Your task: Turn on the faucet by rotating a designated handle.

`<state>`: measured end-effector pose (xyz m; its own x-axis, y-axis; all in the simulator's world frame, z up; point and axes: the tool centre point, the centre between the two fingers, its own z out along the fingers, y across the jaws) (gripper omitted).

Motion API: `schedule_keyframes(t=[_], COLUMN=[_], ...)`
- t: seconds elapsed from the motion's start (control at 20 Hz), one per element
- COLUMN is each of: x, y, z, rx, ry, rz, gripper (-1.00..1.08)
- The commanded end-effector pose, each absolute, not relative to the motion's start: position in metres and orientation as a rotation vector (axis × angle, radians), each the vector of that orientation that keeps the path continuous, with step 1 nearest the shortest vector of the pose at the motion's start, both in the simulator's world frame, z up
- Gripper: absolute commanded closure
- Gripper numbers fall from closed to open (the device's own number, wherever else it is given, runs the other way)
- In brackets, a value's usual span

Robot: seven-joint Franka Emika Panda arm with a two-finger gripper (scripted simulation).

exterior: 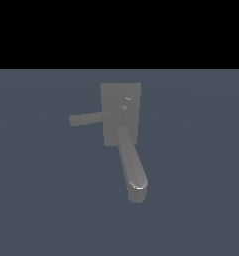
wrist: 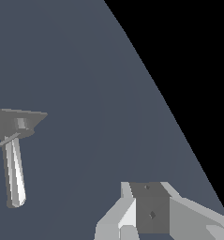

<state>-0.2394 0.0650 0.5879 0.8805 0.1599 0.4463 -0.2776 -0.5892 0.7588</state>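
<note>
In the wrist view our gripper (wrist: 146,220) shows only as pale housing at the frame's edge; we cannot tell whether its jaws are wide or narrow, and it holds nothing we can see. It sits well apart from the faucet (exterior: 122,117), which we judge leaves the approach still to make. In the exterior view the handle (exterior: 88,119) projects from the hub toward that view's left, the thick spout (exterior: 132,167) reaches toward the camera, and nothing blocks the bar.
</note>
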Motion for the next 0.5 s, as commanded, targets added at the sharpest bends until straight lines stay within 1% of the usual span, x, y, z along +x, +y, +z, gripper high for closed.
schedule_keyframes(t=[0.0,0.45], x=[-0.239,-0.235], y=[0.075,0.125], z=[0.599,0.627], rx=[2.006,1.606], ry=[-0.083,-0.032], rz=[0.650,0.796], gripper=[1.08,1.08])
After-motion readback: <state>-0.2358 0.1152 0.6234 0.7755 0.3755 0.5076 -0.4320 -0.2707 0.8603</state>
